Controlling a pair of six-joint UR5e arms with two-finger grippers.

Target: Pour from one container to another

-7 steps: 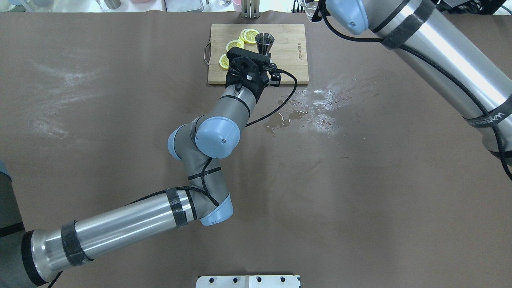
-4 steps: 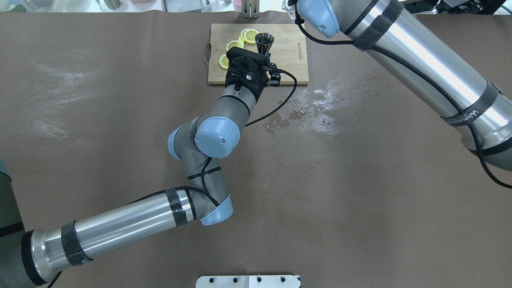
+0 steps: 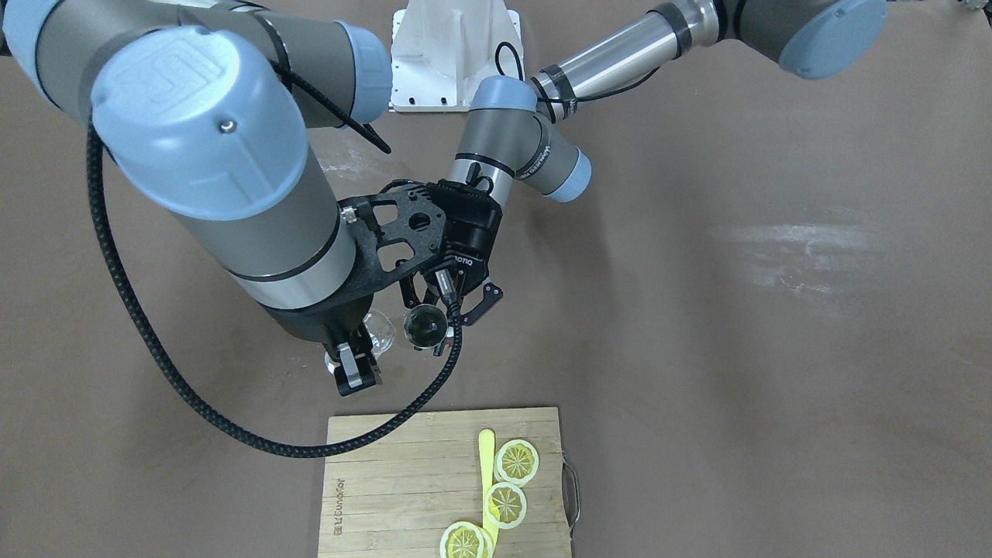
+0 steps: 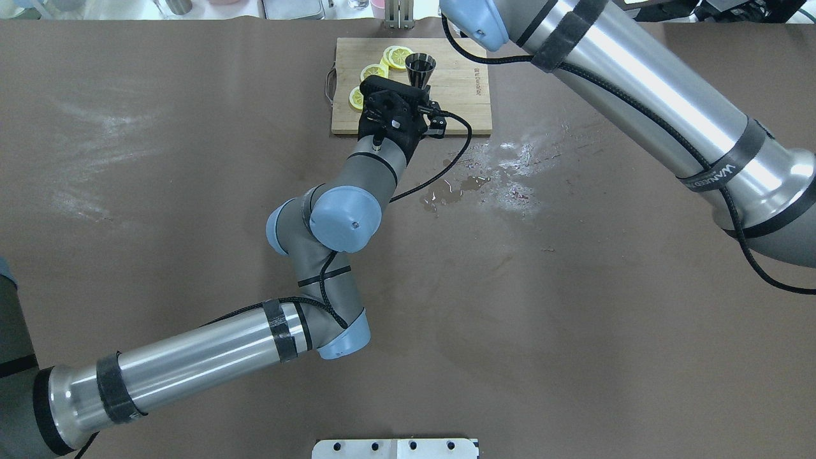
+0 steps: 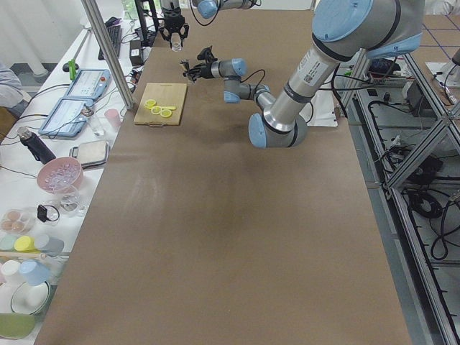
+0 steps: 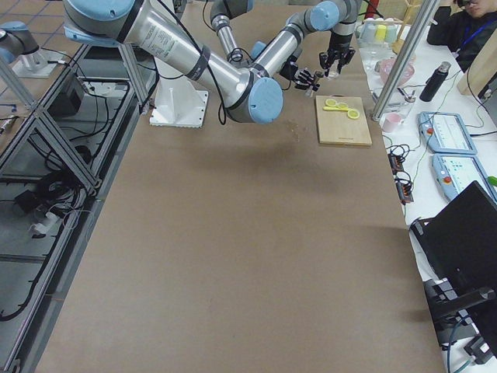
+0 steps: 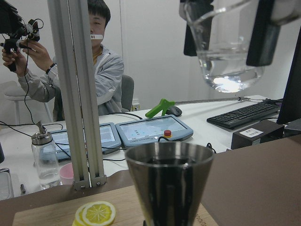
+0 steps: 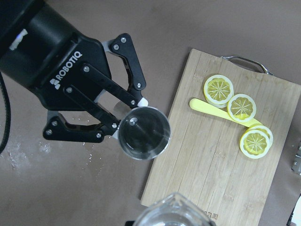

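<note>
Steel jigger sits upright in left gripper, closed round it, above surface. Glass cup, clamped in right gripper, hangs higher, offset, w/ liquid inside. Centre lip over jigger mouth, tilt slowly, hold jigger level.

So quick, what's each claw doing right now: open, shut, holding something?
Left claw: closed, holding the metal measuring cup.
Right claw: closed, holding the glass cup.
</note>
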